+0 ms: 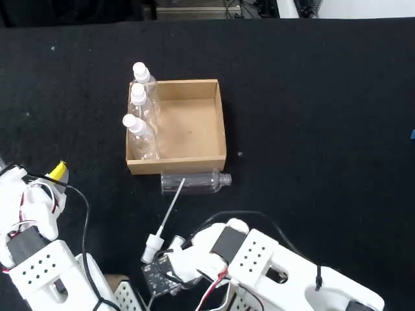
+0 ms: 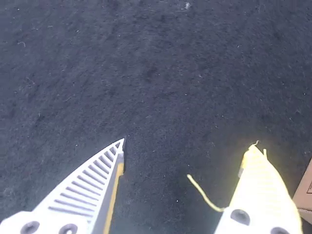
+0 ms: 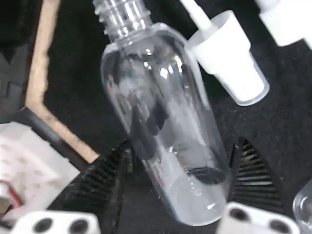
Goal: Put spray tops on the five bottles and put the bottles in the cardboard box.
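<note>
Above the table [image 2: 146,73], right fingers [image 3: 109,180] clasp bottle [image 3: 165,122], left fingers [image 2: 92,195] apart, empty.

You are looking down at your left gripper [image 2: 188,143], and it is hanging wide open over the black table [image 2: 156,63]. One finger [image 2: 92,190] is white with little ridges and a thin yellow strip along its inner edge. The other finger [image 2: 258,190] is yellow, and a thin yellow thread [image 2: 202,192] is sticking out from it into the gap. Nothing is sitting between the two fingers. A bit of brown cardboard [image 2: 306,192] is peeking in just beside the yellow finger.
</note>
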Action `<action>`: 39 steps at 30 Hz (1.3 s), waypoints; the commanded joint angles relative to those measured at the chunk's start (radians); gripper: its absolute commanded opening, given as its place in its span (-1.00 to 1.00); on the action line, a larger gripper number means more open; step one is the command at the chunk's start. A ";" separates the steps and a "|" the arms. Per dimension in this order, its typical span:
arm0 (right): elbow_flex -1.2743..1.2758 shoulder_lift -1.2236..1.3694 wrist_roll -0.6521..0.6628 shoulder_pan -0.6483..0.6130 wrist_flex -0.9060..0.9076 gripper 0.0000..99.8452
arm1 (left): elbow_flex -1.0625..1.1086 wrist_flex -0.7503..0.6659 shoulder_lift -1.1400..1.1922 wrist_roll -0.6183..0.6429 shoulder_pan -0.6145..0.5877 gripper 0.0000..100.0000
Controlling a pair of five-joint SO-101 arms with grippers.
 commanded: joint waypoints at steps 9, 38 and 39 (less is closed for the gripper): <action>-0.036 -0.001 -0.008 0.227 0.005 -0.72 | -0.010 -0.025 0.005 0.011 -0.008 -0.30; -0.535 0.654 -0.227 1.783 -0.169 -0.51 | -0.007 -0.021 0.002 0.011 -0.002 -0.30; -0.572 0.700 -0.222 1.781 -0.155 -0.44 | -0.007 -0.020 0.002 0.011 -0.002 -0.30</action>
